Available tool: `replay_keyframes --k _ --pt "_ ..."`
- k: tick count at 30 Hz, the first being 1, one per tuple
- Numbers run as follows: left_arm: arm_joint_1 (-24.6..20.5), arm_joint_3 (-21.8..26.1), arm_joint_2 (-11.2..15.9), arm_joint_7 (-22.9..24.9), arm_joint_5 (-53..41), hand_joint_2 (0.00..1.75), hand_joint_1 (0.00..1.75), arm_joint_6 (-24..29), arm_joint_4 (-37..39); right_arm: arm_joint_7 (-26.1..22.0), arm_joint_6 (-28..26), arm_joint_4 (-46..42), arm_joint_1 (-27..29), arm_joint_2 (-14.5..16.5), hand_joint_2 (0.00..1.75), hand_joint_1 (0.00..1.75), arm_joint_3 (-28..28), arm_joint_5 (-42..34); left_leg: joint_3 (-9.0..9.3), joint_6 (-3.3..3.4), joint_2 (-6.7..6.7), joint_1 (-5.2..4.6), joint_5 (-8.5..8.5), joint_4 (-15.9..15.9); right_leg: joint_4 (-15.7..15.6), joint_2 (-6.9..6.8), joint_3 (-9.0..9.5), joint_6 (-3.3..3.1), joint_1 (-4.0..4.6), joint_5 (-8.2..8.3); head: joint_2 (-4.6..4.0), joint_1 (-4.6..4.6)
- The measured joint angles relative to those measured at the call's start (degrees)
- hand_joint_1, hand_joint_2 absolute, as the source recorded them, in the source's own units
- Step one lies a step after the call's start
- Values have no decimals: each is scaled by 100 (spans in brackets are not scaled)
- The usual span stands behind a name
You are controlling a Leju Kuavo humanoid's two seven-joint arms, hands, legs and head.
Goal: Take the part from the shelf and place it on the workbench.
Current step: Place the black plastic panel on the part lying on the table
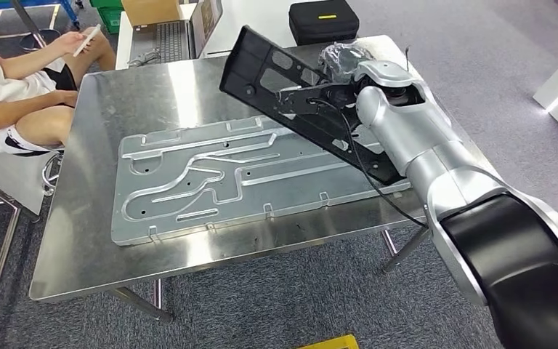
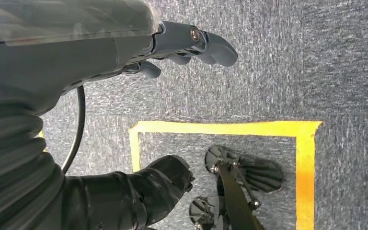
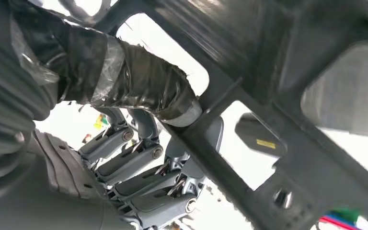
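The part is a long black frame [image 1: 261,69] with several cut-outs, and it slants above the right half of the steel workbench [image 1: 94,240]. Its lower end sits near the table's right edge; whether it touches there I cannot tell. My right hand [image 1: 340,64], wrapped in clear film, grips the frame near its middle. In the right wrist view the taped thumb [image 3: 139,86] presses on one bar of the frame [image 3: 287,158], with the fingers [image 3: 143,163] curled under it. My left hand [image 2: 182,48] hangs over the carpet with fingers apart, holding nothing.
A large silver stamped plate [image 1: 211,182] lies flat across the middle of the workbench. A person [image 1: 14,87] sits at the far left corner holding a phone. Behind the bench are a laptop [image 1: 167,36] and a black case [image 1: 323,20]. Yellow floor tape [image 2: 220,128] marks the carpet.
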Motion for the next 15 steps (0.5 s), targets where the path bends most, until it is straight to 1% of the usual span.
replay_keyframes --k 1,2,3,4,5,7,8,9,10,11,12,13,14,15 --pt "6 0 -5 -8 0 175 0 8 0 9 -9 7 19 -4 175 175 0 0 -4 -19 -8 0 -21 33 -402 -6 189 -7 -8 195 0 1" --pt "12 0 -9 -13 -1 175 0 18 0 16 -24 11 30 -10 175 175 0 0 -17 -45 -16 -9 -46 69 -764 -8 368 -19 2 334 0 0" --pt "18 0 -12 -17 -1 175 0 33 0 20 -40 11 39 -15 175 175 0 0 -31 -72 -20 -19 -67 103 -1033 -7 494 -39 6 420 0 -2" --pt "21 0 -14 -19 -1 175 0 46 0 20 -58 11 52 -19 175 175 0 0 -43 -97 -22 -28 -81 125 -1164 -4 551 -60 18 439 0 -2" --pt "20 0 -14 -20 -1 175 0 60 0 20 -75 12 68 -25 175 175 0 0 -50 -122 -23 -33 -82 129 -1172 2 553 -84 35 430 0 -3" --pt "18 0 -15 -25 1 175 0 85 0 28 -96 13 103 -39 175 175 0 1 -50 -172 -24 -26 -94 131 -1210 2 560 -150 24 455 0 -2" --pt "20 0 -21 -28 2 175 0 98 -1 33 -103 14 115 -45 175 175 0 2 -77 -201 -23 -20 -154 197 -1234 2 570 -186 13 470 0 -1" --pt "21 0 -28 -30 4 175 0 111 -1 38 -108 14 126 -48 175 175 0 3 -148 -228 -22 -15 -270 363 -1259 2 578 -216 -2 485 0 -2" --pt "23 0 -36 -32 6 175 0 124 -1 39 -114 14 140 -49 175 175 0 4 -277 -253 -19 -4 -438 651 -1271 3 582 -233 -8 494 0 -3" --pt "24 0 -41 -36 9 175 0 139 -2 39 -120 16 160 -50 175 175 0 4 -453 -277 -18 2 -627 1035 -1273 7 578 -244 -6 495 0 -3" --pt "23 0 -42 -39 13 175 0 153 -2 39 -123 20 188 -52 131 131 0 4 -632 -292 -17 9 -774 1412 -1272 8 575 -248 -1 495 0 -4" --pt "23 0 -42 -42 17 175 0 163 -2 39 -125 26 223 -55 87 87 0 6 -757 -301 -17 12 -834 1666 -1270 8 575 -250 3 493 0 -4" --pt "24 0 -42 -44 20 175 0 168 -2 39 -125 34 254 -56 44 44 0 9 -783 -300 -17 13 -780 1704 -1268 9 577 -251 6 491 0 -4" --pt "25 0 -42 -49 21 175 0 178 -2 39 -125 39 276 -57 0 0 0 15 -695 -290 -17 13 -624 1504 -1267 11 581 -249 7 490 0 -5"
